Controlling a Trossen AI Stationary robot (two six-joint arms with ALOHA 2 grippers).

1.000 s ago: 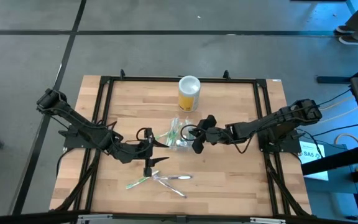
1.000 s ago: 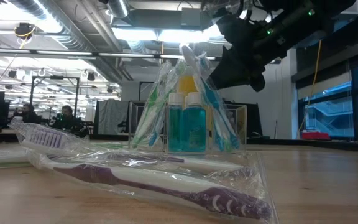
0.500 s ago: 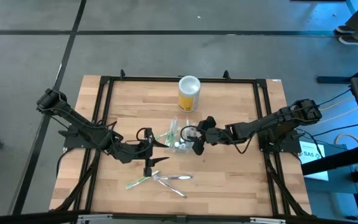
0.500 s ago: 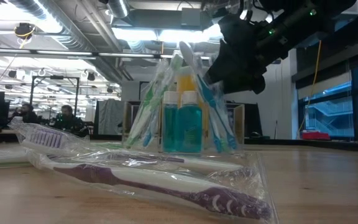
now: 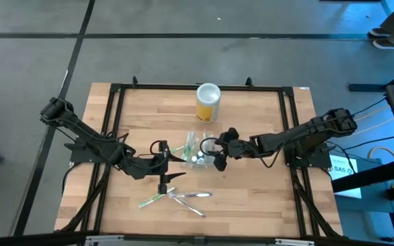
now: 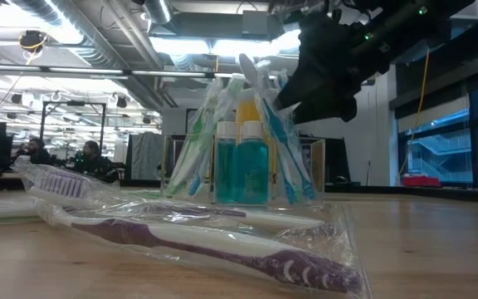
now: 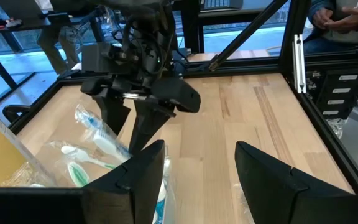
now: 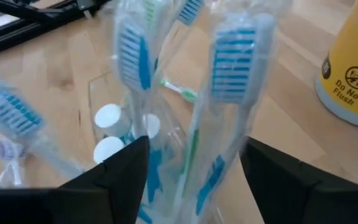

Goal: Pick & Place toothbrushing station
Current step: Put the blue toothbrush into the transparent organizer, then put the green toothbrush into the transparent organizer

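Note:
The toothbrushing station (image 5: pixel 194 152) is a clear box standing on its base at the table's middle. It holds three blue bottles (image 6: pixel 243 170) and several wrapped toothbrushes (image 8: pixel 229 81) that lean upward. My right gripper (image 8: pixel 191 162) is open at the station's right side, its fingers on either side of the brush tops (image 6: pixel 260 79). My left gripper (image 7: pixel 197 168) is open just left of the station (image 7: pixel 98 155), with nothing between its fingers. My right gripper comes at the wrapped brushes slanting down from the table's right. I cannot tell whether its open fingers (image 8: pixel 126 168) touch the wrappers that stand between them.
A yellow canister (image 5: pixel 208 102) with a white lid stands beyond the station toward the far edge. Loose wrapped toothbrushes (image 5: pixel 176 197) lie near the front edge, one of them purple (image 6: pixel 189 237). A black frame (image 5: pixel 115 89) runs around the table.
My right gripper has opened and let go of the brush tops it was shut on. The tops, bunched together before, now lean apart. The station has shifted slightly toward the table's left and stays upright.

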